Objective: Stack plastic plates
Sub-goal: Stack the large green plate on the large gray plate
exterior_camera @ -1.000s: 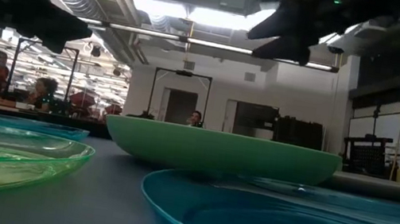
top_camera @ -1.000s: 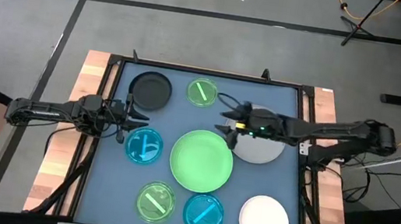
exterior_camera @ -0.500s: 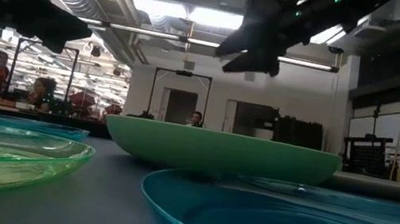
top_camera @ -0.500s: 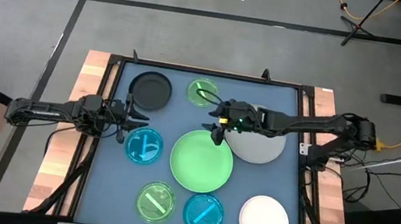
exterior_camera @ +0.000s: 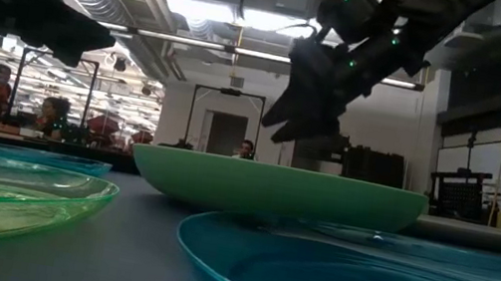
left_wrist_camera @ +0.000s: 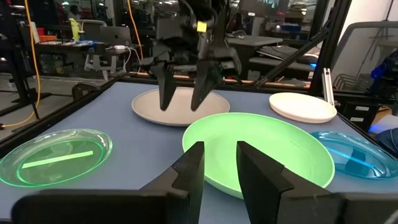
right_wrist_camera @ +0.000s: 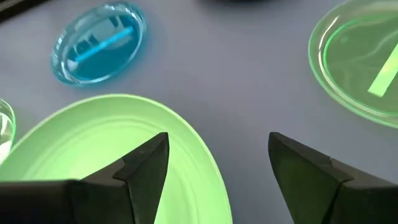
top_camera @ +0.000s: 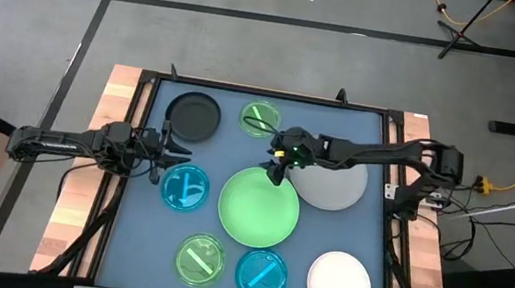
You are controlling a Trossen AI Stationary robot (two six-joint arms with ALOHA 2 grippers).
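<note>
The large light green plate (top_camera: 259, 207) lies flat in the middle of the blue mat. My right gripper (top_camera: 277, 170) hangs open just above this plate's far rim (right_wrist_camera: 205, 155); one finger is over the plate and the other over the mat outside it. The low view shows the right gripper (exterior_camera: 298, 128) clear above the rim. The large grey plate (top_camera: 334, 187) lies to its right. My left gripper (top_camera: 163, 152) waits open near the table's left edge, beside a small blue plate (top_camera: 185, 186).
Flat on the mat lie a black plate (top_camera: 193, 117) and a small green plate (top_camera: 261, 119) at the far side. A small green plate (top_camera: 200, 259), a blue one (top_camera: 261, 274) and a white one (top_camera: 339, 285) lie at the near side. A raised frame (top_camera: 395, 143) borders the mat.
My right gripper has moved from over the grey plate toward the table's left and has come down, tipping its fingers downward, to just above the light green plate's far rim. The plates have stayed where they were.
</note>
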